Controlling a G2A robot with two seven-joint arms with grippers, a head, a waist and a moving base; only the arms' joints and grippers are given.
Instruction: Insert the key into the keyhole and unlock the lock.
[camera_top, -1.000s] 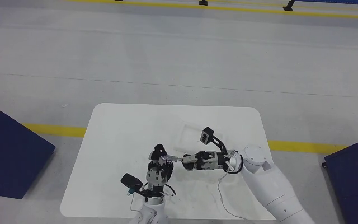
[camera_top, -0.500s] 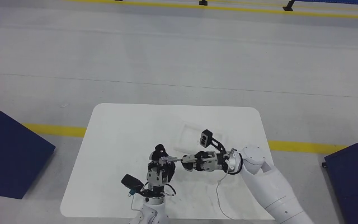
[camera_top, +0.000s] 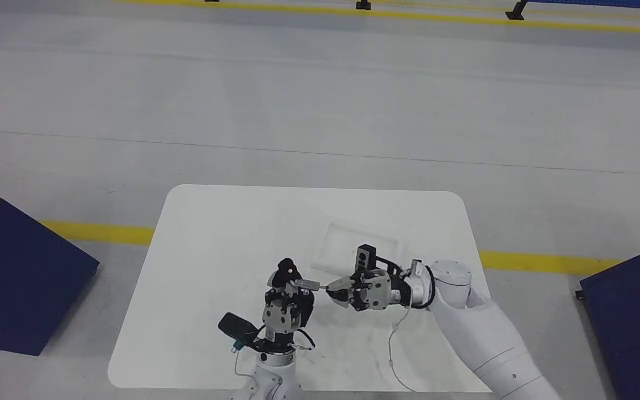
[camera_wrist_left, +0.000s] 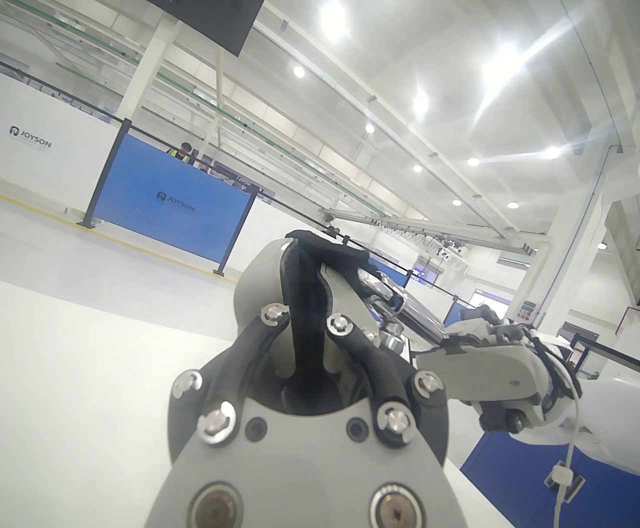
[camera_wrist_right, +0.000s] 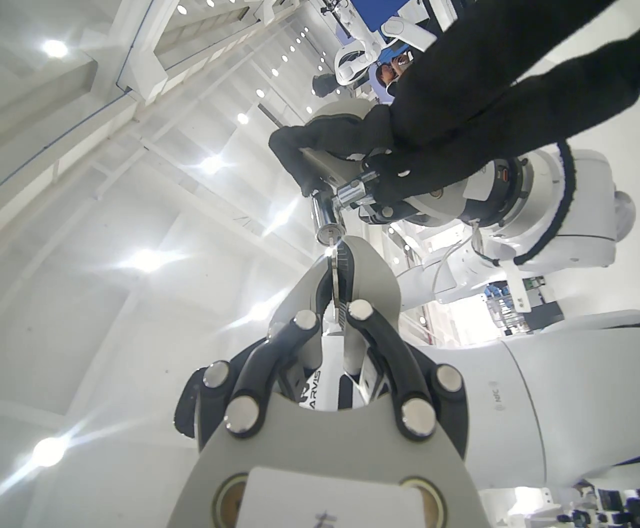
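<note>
Hall floor (camera_top: 300, 90): pale and wide, crossed by a yellow line (camera_top: 100, 233). Blue barriers (camera_top: 35, 280) stand at the far left and far right.

Worktop (camera_top: 200, 300): white, smooth, with rounded corners. Both arms are above its near half.

Left tool (camera_top: 286, 288): near centre, closed on the lock, with its fingers shut on the black fabric beside the body.

Right tool (camera_top: 338, 290): just right of the left tool, pinched shut on the key's bow, the blade pointing left.

Lock (camera_wrist_right: 322, 215): small and chrome, held clear of the worktop with its keyhole face turned towards the right tool. Judge it hard, dense for its size, and slick. A grip on the body suits it and leaves the cylinder free.

Key (camera_wrist_right: 334, 272): thin flat metal, tip at the keyhole; you cannot tell how deep it sits. Expect it to be stiff lengthwise but apt to slip or twist between pads. Take it by the bow, flat faces against the pads, and line it up with the cylinder before you turn.
</note>
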